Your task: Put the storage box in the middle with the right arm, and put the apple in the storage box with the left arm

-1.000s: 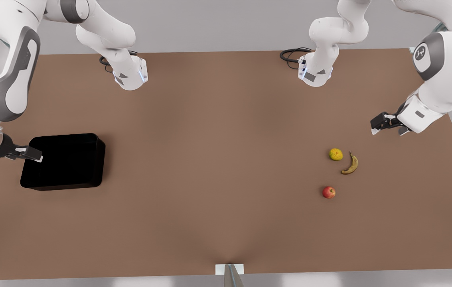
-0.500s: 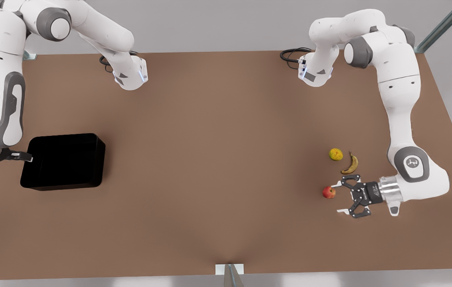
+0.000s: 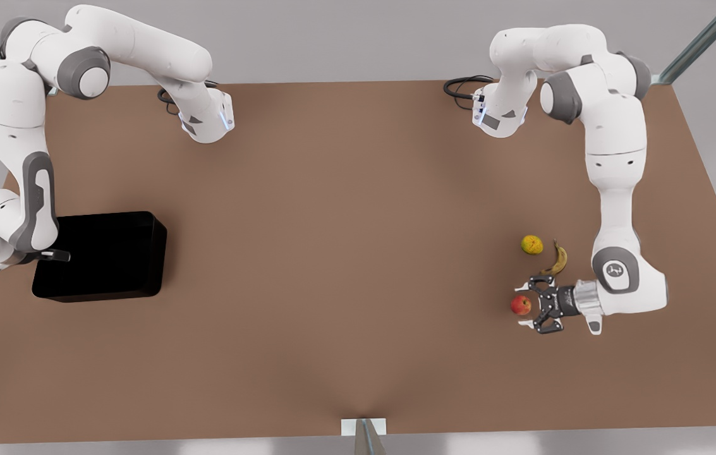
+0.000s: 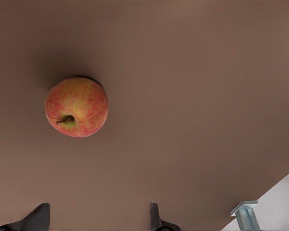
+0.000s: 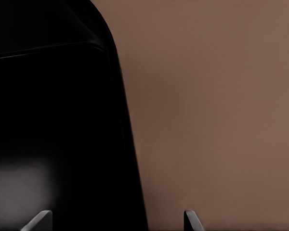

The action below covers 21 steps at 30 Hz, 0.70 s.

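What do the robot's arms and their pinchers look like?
Both arms are fat, glossy white tubes with grey bands at the joints. The left tool is a black frame with pale fingertips on a silver wrist ring. The right tool is dark too. Black cables coil by the bases.

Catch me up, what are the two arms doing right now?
The left gripper sits low beside the apple, fingers open, nothing grasped yet. The right gripper is at the storage box wall with its fingers open astride it. The box is at the table's front-view left end, not the middle. A banana and a yellow-green fruit lie near the apple.
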Each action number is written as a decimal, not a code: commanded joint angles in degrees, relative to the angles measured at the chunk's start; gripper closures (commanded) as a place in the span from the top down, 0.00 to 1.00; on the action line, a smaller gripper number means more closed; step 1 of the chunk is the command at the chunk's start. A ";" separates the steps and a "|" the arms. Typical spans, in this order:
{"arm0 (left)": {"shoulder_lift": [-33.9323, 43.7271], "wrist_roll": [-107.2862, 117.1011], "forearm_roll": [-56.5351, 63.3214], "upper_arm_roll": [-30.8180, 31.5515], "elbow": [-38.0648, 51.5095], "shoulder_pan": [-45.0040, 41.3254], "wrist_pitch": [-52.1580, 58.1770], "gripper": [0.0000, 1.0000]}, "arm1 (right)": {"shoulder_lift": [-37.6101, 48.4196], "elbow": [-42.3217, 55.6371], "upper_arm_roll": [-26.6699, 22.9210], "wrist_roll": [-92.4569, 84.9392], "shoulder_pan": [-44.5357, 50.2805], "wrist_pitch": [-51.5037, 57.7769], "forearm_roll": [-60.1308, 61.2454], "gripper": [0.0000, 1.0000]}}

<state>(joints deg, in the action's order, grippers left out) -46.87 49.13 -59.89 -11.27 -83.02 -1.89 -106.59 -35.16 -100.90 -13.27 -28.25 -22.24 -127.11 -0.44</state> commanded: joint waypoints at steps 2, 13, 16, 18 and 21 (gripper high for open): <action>-0.07 0.00 -1.37 0.02 -0.21 -0.13 -0.11 1.00 | 0.00 0.00 0.00 -2.15 -0.09 0.10 0.00 0.75; -2.88 -5.54 -5.24 0.02 -2.49 3.47 0.60 1.00 | -1.23 0.26 0.00 -4.62 -0.18 1.25 -0.52 0.27; -3.32 -5.89 -5.24 0.11 -2.85 3.47 -0.28 1.00 | -1.05 0.79 0.00 -4.62 -0.18 2.65 -0.52 0.27; -4.37 -5.89 -6.29 0.02 -2.49 3.39 -1.34 1.00 | -0.88 0.96 0.00 -4.71 -0.18 2.65 -0.52 0.27; -4.02 -7.82 -6.12 0.02 -3.72 3.39 -0.98 1.00 | -0.61 1.05 0.00 -4.71 -0.09 2.74 -0.52 0.27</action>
<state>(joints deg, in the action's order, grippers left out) -50.85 41.24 -65.68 -11.25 -86.86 1.49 -107.66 -35.69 -99.84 -13.27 -32.96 -22.24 -124.37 -0.97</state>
